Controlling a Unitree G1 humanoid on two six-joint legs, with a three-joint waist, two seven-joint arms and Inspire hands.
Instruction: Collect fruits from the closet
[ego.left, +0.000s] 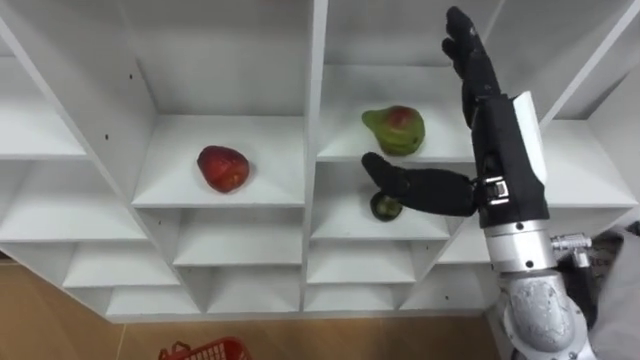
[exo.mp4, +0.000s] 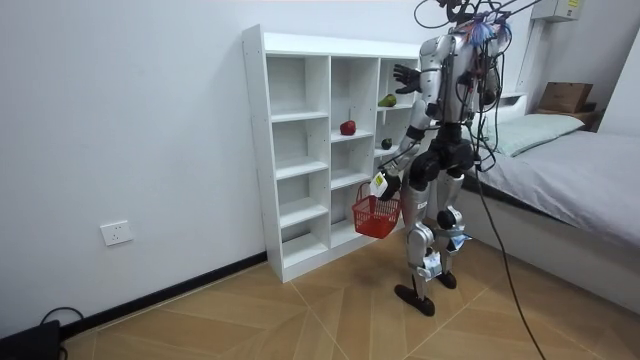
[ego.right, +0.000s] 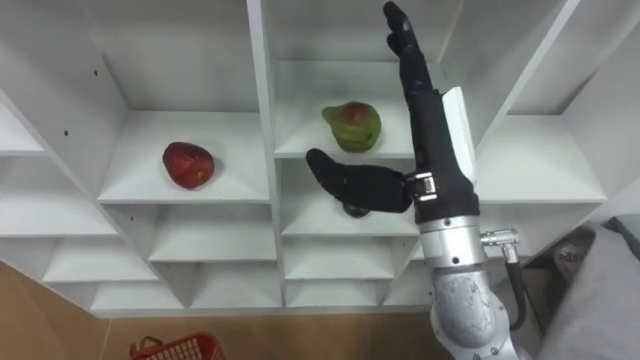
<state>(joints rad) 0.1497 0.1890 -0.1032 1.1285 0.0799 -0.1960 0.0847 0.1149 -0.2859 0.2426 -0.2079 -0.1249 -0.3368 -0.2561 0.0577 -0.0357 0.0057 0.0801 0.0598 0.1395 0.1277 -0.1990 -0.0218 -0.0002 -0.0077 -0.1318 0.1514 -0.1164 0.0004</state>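
Notably, my right robot hand (ego.left: 487, 130), spread wide and empty, flanked the green fruit (ego.left: 393, 130) on its shelf (ego.left: 440, 149); a clumsy closure risked rolling it past the red basket (exo.mp4: 377, 215) gripped by my left robot hand (exo.mp4: 388, 186).

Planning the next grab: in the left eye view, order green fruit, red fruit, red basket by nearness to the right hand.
1. Green fruit, beside the right hand.
2. Red fruit, next compartment left.
3. Red basket, bottom edge.

Head eyes face closet (ego.left: 316, 120) closely — room view (farther) shares it.
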